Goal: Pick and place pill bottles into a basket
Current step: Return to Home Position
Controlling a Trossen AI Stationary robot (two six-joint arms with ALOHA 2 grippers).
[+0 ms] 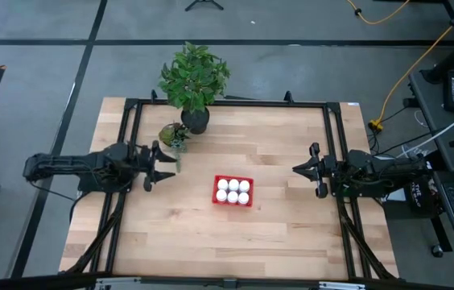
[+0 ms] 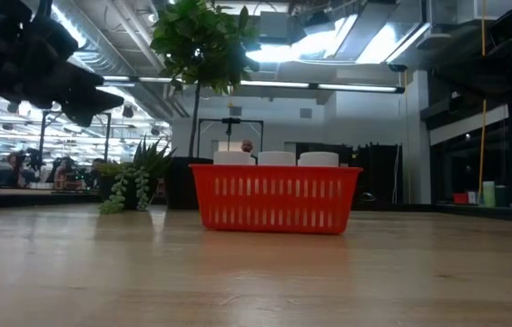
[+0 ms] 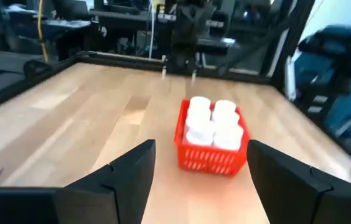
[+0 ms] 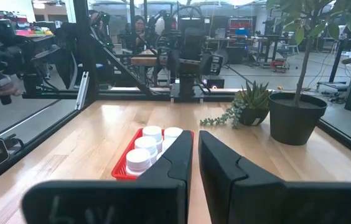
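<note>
The red basket point(image 1: 233, 192) stands on the table's middle with several white pill bottles point(image 1: 233, 190) standing upright inside it; it also shows in the low view point(image 2: 276, 198), the left wrist view point(image 3: 211, 147) and the right wrist view point(image 4: 132, 163). My left gripper point(image 1: 167, 165) is open and empty, left of the basket; its fingers show apart in the left wrist view point(image 3: 200, 180). My right gripper point(image 1: 301, 169) is shut and empty, right of the basket, also in its wrist view point(image 4: 195, 162).
A tall plant in a dark pot point(image 1: 195, 119) stands at the table's far edge, with a small trailing succulent point(image 1: 173, 135) beside it, close to my left gripper. Black frame rails point(image 1: 333, 145) run along the table's left and right sides.
</note>
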